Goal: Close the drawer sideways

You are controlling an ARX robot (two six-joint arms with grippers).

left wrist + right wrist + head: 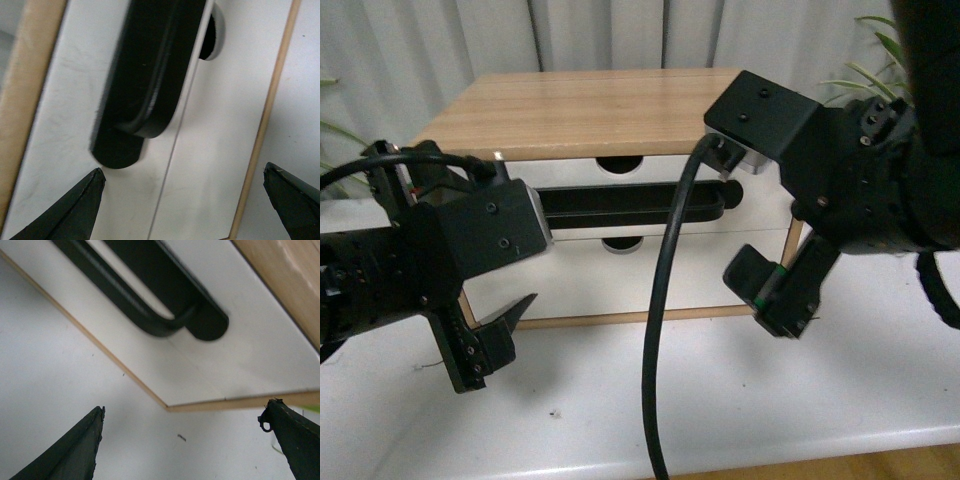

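Observation:
The drawer (570, 172) is the upper one in a small wood-topped cabinet (590, 105). It has a white front, a long black bar handle (620, 205) and a half-round notch (620, 164) in its top edge. How far out it stands I cannot tell. My left gripper (495, 345) is open and empty, low in front of the cabinet's left end. My right gripper (775, 295) is open and empty at the lower right corner. The left wrist view shows the handle's end (145, 85) beyond the open left gripper (182, 172). The right wrist view shows the handle's other end (195, 315) beyond the open right gripper (186, 410).
A second white drawer front without a handle (700, 280) sits below, its notch showing (212, 37). The cabinet stands on a white table (770, 400). A black cable (660, 330) hangs in front. Plant leaves (865, 80) and a pale curtain are behind.

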